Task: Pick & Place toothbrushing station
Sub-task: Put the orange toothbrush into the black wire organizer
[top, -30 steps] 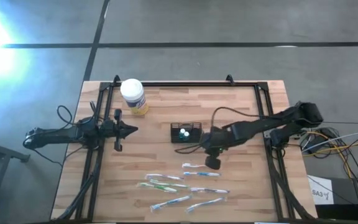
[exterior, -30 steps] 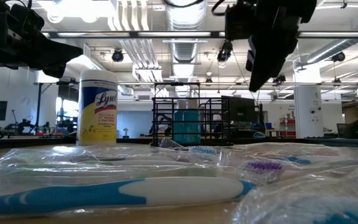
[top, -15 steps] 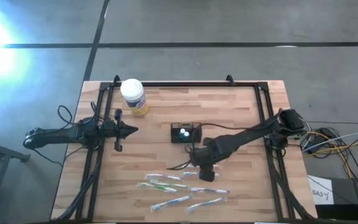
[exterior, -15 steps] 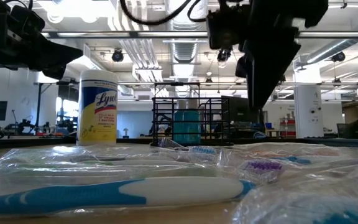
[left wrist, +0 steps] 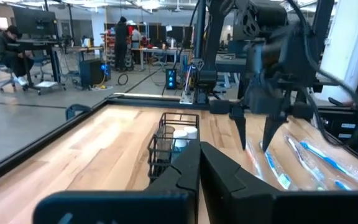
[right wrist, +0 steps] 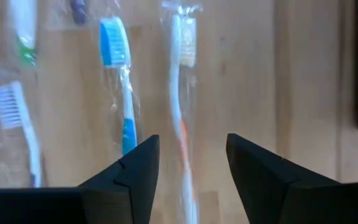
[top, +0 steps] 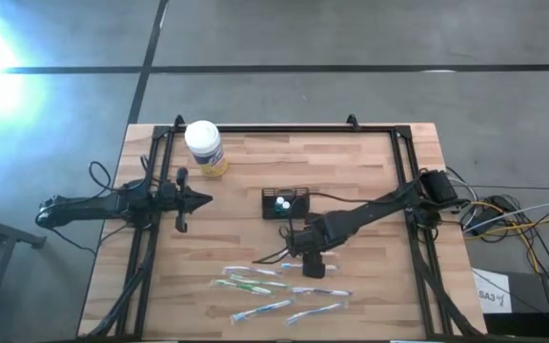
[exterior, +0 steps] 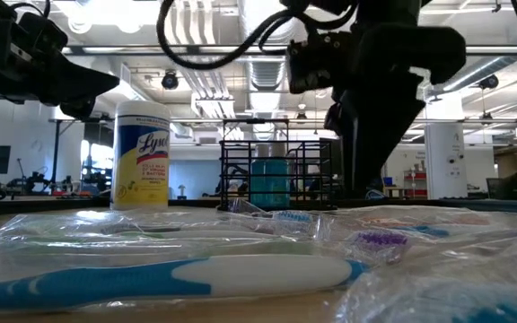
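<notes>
The toothbrushing station, a small black wire-mesh caddy (top: 285, 203) holding two white-capped items, stands on its base mid-table. It also shows in the low view (exterior: 272, 175) and in the left wrist view (left wrist: 169, 146). Just near of it, my right gripper (top: 311, 262) points down, open. Its fingers stand on either side of a wrapped white-and-orange toothbrush (right wrist: 180, 124) lying flat on the table. I see no touch. My left gripper (left wrist: 199, 168) waits shut at the table's left (top: 198, 198), holding nothing.
A white-lidded jar with a yellow label (top: 204, 146) stands at the far left. Several wrapped toothbrushes (top: 274, 286) lie along the near middle, a blue one (right wrist: 124, 93) right beside my right gripper. Bare wood lies at the far right of the table (top: 370, 162).
My right gripper has gone down and a little toward the table's left and near edge. It has come from above the caddy's near side to just over the wrapped toothbrushes. The caddy and the toothbrushes lie as before.
</notes>
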Robot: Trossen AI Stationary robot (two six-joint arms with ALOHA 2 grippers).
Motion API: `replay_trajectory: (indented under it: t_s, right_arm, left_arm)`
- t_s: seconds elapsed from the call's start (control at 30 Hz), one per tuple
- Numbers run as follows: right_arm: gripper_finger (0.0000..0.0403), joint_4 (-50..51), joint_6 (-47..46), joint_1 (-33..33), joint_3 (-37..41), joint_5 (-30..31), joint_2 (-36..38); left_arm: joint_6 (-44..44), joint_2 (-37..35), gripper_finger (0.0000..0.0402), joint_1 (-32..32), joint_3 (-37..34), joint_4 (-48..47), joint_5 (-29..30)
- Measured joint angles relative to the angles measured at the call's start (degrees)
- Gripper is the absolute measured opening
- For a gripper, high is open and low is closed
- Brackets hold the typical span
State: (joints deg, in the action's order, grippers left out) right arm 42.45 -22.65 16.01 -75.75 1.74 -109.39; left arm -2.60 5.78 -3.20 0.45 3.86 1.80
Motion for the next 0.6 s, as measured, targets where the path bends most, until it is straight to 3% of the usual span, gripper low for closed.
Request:
replay_trajectory:
  t_s: [0.37,0.6]
  right_arm:
    - [0.0149,-0.4,3.0,-0.1,-1.0,-0.3,-7.0]
    - [0.0071,1.7,4.0,-0.1,-1.6,-0.3,-5.7]
  left_arm:
    - [-1.9,0.1,0.0010,0.0,0.0,-0.7,0.0]
    - [-2.4,0.1,0.0010,0.0,0.0,-1.0,0.0]
